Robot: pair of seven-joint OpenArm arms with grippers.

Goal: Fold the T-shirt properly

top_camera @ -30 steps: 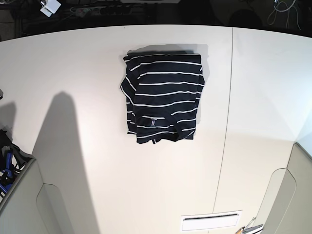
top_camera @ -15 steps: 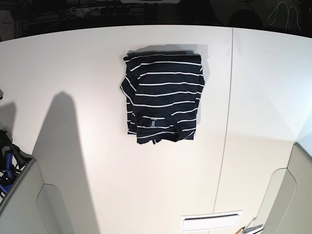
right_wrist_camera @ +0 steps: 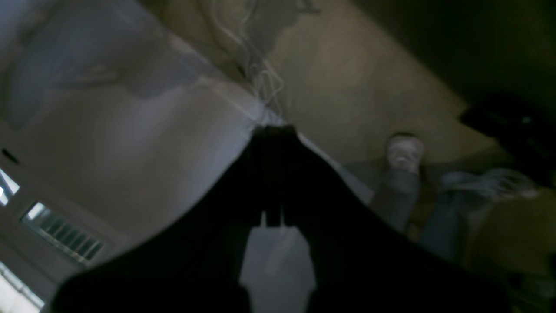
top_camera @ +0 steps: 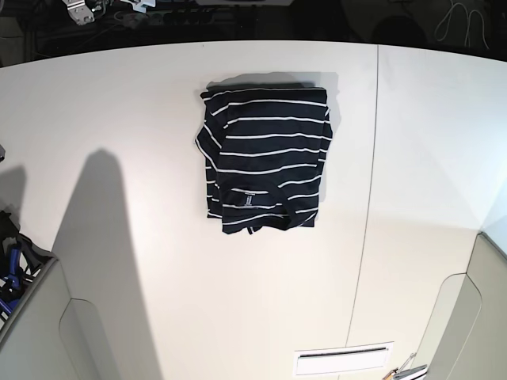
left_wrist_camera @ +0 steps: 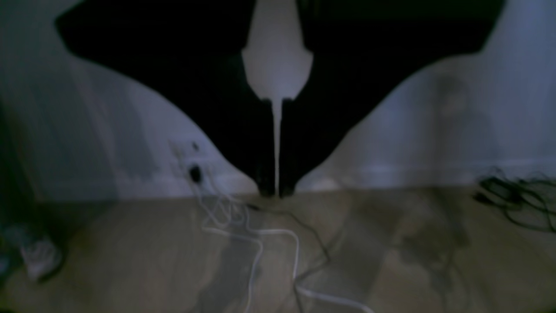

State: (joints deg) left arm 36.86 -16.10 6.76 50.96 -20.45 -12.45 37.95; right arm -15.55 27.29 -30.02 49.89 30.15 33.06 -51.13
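Left gripper (left_wrist_camera: 276, 191): jaws drawn together, only a thin sliver of light between the dark fingers (left_wrist_camera: 265, 174), nothing held. Fingers are matte black, tapering to narrow tips. Right gripper (right_wrist_camera: 273, 130): jaws pressed flat against each other, also empty.

T-shirt (top_camera: 265, 162) appears in neither wrist view, so its place relative to either gripper cannot be told. It sits folded on the white table (top_camera: 119, 119), toward the far middle in the base view. Soft knit, dark navy, thin white stripes running across; folded into a rough rectangle, edges slightly uneven, collar at the near side. Small white neck label (top_camera: 246, 201) carries print too small to read.

View differences:
- Left wrist only: blurred tan floor (left_wrist_camera: 391, 261), white cable (left_wrist_camera: 260, 234) and dark cables (left_wrist_camera: 517, 200) below the fingertips, pale wall beyond.
- Right wrist only: pale slatted vent (right_wrist_camera: 65, 239) left of the fingers, a blurred white shoe (right_wrist_camera: 404, 152) to their right.
- Base only: smooth table with a seam (top_camera: 371, 198) right of the shirt and a white slotted plate (top_camera: 343, 359) near the front edge; grippers not seen there.
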